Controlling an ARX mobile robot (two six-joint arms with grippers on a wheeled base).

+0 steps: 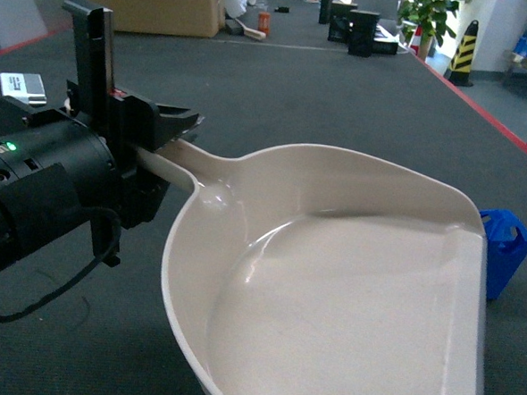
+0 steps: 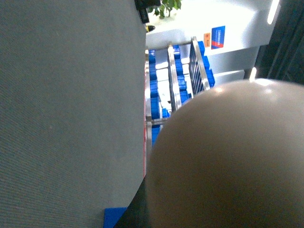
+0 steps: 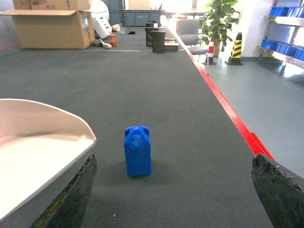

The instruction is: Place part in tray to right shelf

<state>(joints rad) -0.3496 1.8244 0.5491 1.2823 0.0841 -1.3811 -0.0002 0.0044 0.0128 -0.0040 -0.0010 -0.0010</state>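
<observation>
My left gripper [image 1: 163,151] is shut on the long handle of the cream tray [image 1: 347,292], which fills the lower middle of the head view with nothing in its bowl. In the left wrist view the tray's underside [image 2: 228,156] hides the jaws. The small blue part [image 1: 504,250] stands upright on the dark mat, just outside the tray's far right corner. In the right wrist view the part [image 3: 137,151] stands ahead of my open right gripper [image 3: 173,185], nearer its left finger [image 3: 71,199], with the tray's lip [image 3: 42,147] to its left. The steel shelf with blue crates [image 2: 175,90] lies beyond the mat's edge.
A red strip [image 3: 228,111] marks the mat's right edge, with grey floor past it. A rack with blue crates [image 3: 285,33], a striped cone [image 3: 236,47] and a potted plant [image 3: 219,21] stand at the far right. A cardboard box [image 3: 52,28] and black cases [image 3: 159,40] sit at the far end.
</observation>
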